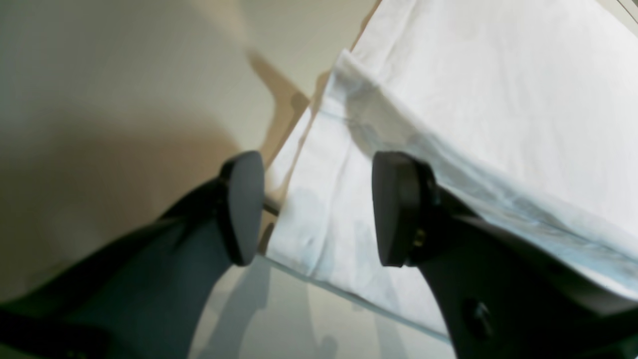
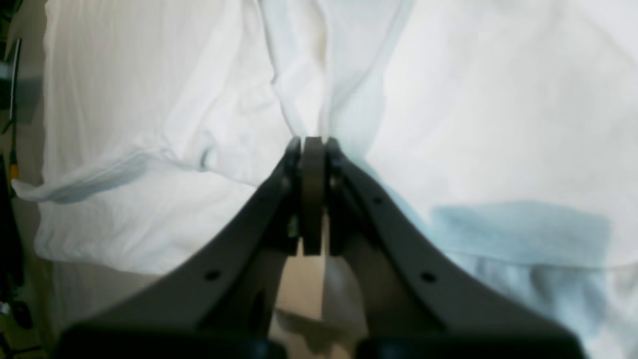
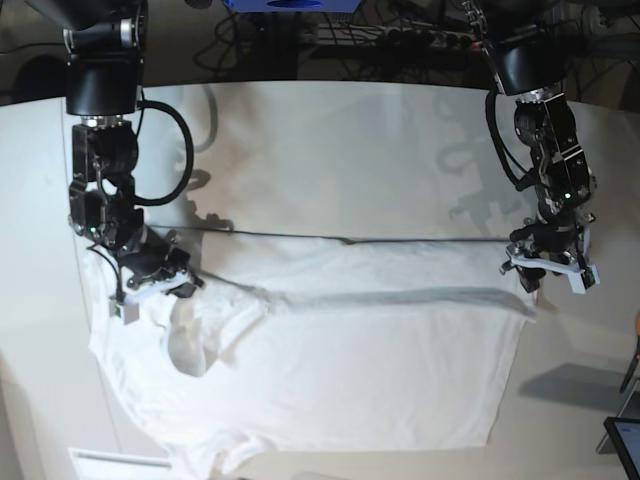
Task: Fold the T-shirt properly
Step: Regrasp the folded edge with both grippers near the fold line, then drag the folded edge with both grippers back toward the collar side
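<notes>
The white T-shirt [image 3: 350, 350] lies spread and wrinkled on the off-white table [image 3: 330, 160], with a fold ridge across its upper part. My right gripper [image 3: 150, 283] is on the shirt's left shoulder area. In the right wrist view its jaws are pressed together [image 2: 312, 142], with a pinch of T-shirt [image 2: 498, 99] fabric puckering at the tips. My left gripper [image 3: 550, 268] sits at the shirt's far right upper corner. In the left wrist view it stands open [image 1: 319, 209], and the edge of the T-shirt [image 1: 498, 99] lies between its fingers [image 1: 394, 209].
A thin dark line [image 3: 350, 240] runs across the table just behind the shirt. A small white paper label [image 3: 120, 460] lies at the front left. Cables and a blue object [image 3: 290, 5] sit behind the table. A dark screen corner [image 3: 625, 445] shows at the lower right.
</notes>
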Tool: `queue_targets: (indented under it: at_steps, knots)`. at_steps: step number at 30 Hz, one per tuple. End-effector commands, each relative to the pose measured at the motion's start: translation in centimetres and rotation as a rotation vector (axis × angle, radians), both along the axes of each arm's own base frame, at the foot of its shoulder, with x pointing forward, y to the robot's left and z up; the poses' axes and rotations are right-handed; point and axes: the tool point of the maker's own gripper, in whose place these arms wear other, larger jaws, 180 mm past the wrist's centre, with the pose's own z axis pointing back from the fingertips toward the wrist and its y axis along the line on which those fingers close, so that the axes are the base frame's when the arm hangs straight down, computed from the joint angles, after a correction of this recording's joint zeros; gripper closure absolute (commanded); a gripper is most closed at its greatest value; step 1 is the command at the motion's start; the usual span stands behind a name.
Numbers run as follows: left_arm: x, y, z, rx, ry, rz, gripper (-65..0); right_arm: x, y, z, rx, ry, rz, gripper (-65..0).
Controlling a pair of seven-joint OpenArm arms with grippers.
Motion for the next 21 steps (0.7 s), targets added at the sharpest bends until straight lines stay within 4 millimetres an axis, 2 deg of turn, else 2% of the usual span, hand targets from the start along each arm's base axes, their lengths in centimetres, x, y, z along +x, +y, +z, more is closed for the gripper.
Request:
queue_targets:
  at_steps: [1,6,8,21]
  knots:
    - [0.8,0.6,2.0,0.030,-0.054,-0.001,-34.4,1.9,-0.1,2.6,0.002,-0.083,0.005,-0.7]
    - [0.8,0.6,1.9,0.030,-0.053,-0.001,-34.4,3.4,0.1,4.4,0.002,-0.129,0.018,-0.3]
    - [0.8,0.6,1.9,0.030,-0.053,-0.001,-34.4,3.9,0.7,4.7,0.015,-0.120,0.032,-0.3]
    - [0.9,0.6,2.1,0.030,-0.057,-0.001,-34.4,6.8,3.4,5.2,0.066,-0.090,0.066,-1.0]
